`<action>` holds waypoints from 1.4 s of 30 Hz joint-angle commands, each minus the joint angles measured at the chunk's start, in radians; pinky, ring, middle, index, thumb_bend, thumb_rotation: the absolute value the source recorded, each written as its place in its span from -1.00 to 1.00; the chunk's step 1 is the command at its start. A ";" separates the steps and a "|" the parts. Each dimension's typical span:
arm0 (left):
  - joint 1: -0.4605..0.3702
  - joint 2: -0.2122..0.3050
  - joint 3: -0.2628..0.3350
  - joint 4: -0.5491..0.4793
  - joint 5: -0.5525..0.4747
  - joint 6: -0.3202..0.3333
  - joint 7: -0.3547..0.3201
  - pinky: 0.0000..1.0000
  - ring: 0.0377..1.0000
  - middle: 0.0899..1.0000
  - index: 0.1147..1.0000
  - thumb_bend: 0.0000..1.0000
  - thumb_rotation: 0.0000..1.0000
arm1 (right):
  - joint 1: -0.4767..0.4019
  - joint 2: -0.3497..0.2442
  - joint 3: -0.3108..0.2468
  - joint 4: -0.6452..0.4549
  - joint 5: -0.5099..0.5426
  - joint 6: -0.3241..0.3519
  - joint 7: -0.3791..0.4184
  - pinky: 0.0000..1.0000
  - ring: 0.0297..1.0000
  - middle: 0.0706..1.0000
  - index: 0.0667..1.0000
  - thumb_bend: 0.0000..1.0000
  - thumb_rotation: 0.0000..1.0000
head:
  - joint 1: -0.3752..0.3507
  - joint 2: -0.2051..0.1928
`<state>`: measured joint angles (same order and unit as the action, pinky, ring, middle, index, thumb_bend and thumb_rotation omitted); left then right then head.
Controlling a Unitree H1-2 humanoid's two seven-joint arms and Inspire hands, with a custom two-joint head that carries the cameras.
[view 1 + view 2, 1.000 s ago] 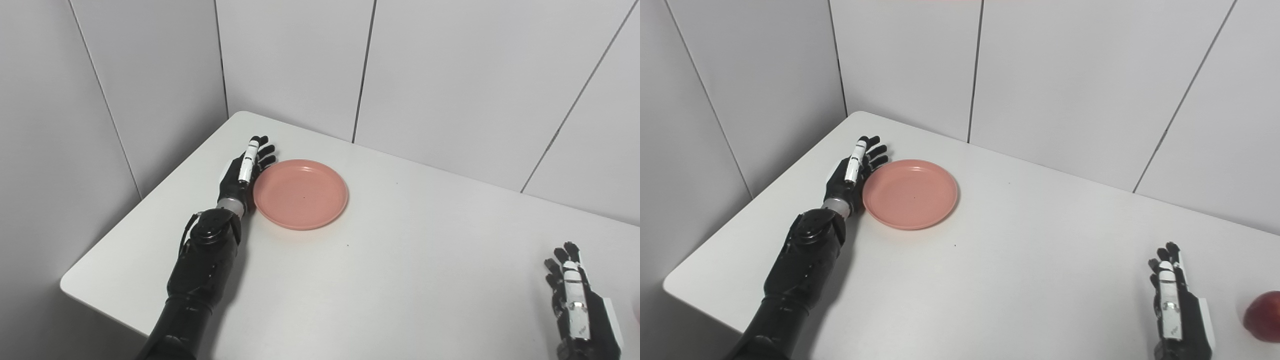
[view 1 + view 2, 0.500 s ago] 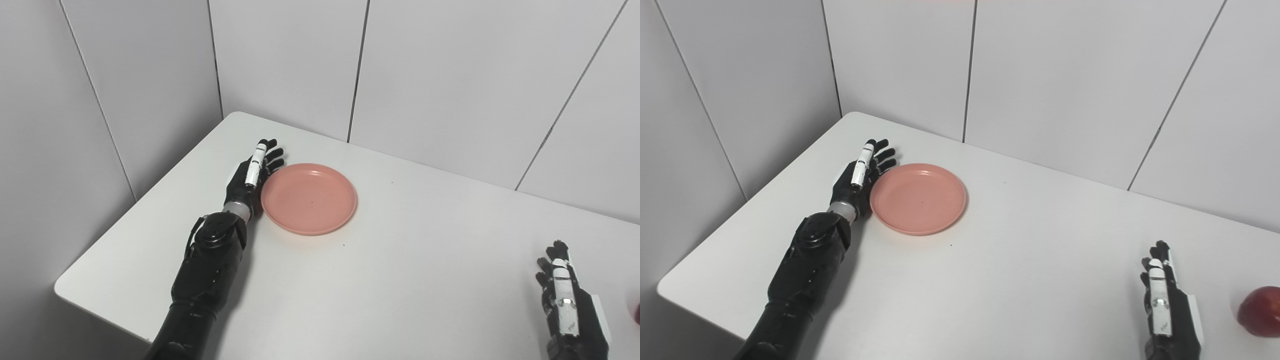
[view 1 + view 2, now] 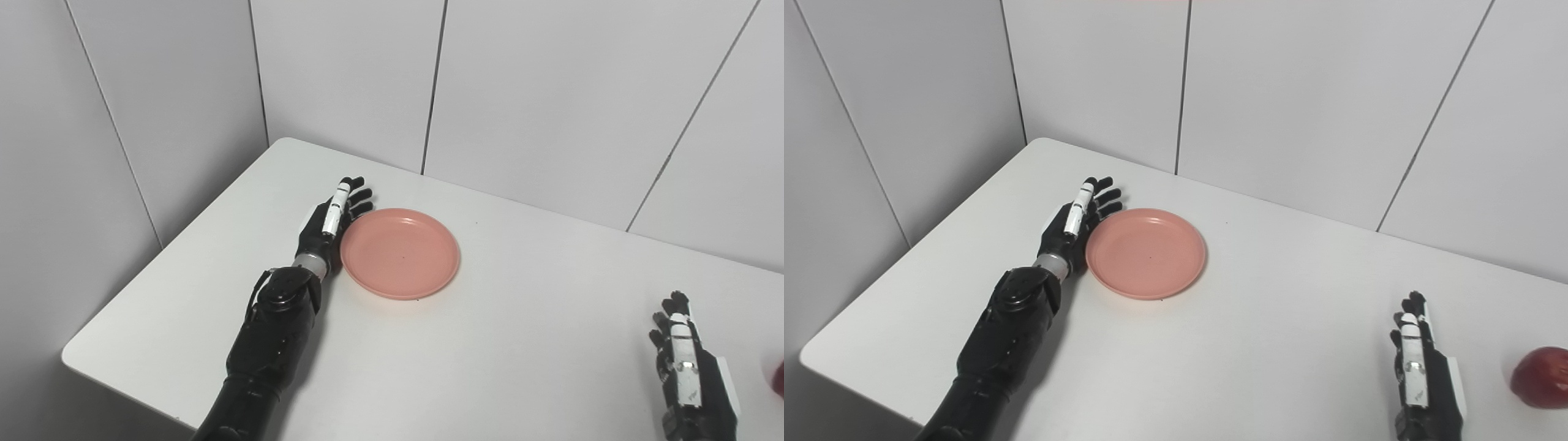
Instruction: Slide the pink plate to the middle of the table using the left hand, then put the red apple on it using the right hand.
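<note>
One round pink plate (image 3: 400,253), shallow and rimmed, is seen in the left eye view on the white desk (image 3: 520,343), its edge touched by the flat, empty left hand (image 3: 329,219). In the right eye view, the glossy red apple (image 3: 1541,386) is shown beside the outstretched, empty right hand (image 3: 1418,373).

The left hand (image 3: 1072,223) is lying on the white table (image 3: 1274,343) with its fingers (image 3: 1107,196) stretched out and apart, its inner edge pressing against the left rim of the pink plate (image 3: 1146,253), which is sitting flat and empty just to that hand's right. The right hand (image 3: 1421,376) is resting well apart from the plate, near the bottom of the picture, fingers straight and holding nothing. The red apple (image 3: 1538,376) is sitting just to the right of this hand, not touching it.
</note>
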<state>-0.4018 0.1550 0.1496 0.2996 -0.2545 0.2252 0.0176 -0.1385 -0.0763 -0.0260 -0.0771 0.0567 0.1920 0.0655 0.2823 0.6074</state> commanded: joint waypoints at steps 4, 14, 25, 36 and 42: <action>-0.024 -0.027 -0.035 0.006 0.012 0.035 -0.029 0.68 0.71 0.71 0.66 -0.30 1.00 | -0.033 0.006 -0.003 -0.032 0.010 -0.016 -0.002 1.00 0.99 1.00 1.00 -0.75 1.00 | -0.006 0.004; -0.014 -0.052 -0.046 -0.026 -0.004 0.045 -0.046 0.72 0.75 0.75 0.68 -0.31 1.00 | -0.030 0.008 0.007 -0.046 -0.018 0.004 -0.010 1.00 0.97 0.98 0.99 -0.70 1.00 | -0.029 0.014; -0.008 -0.065 -0.091 -0.061 0.032 0.072 -0.052 0.75 0.75 0.75 0.71 -0.30 1.00 | -0.033 0.016 0.015 -0.044 -0.024 -0.003 -0.017 1.00 0.96 0.98 1.00 -0.70 1.00 | -0.066 0.025; -0.013 -0.095 -0.117 -0.084 0.055 0.107 -0.048 0.71 0.72 0.73 0.68 -0.29 1.00 | -0.034 0.031 0.026 -0.060 -0.049 0.011 -0.027 1.00 0.94 0.97 1.00 -0.69 1.00 | -0.113 0.038; -0.014 -0.119 -0.140 -0.083 0.069 0.104 -0.054 0.72 0.72 0.74 0.69 -0.29 1.00 | -0.031 0.033 0.032 -0.058 -0.057 0.001 -0.033 1.00 0.94 0.97 0.99 -0.65 1.00 | -0.129 0.039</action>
<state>-0.3951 0.0559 0.0320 0.2235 -0.1873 0.3001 -0.0087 -0.1399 -0.0467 0.0053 -0.0981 0.0065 0.1966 0.0360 0.1534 0.6473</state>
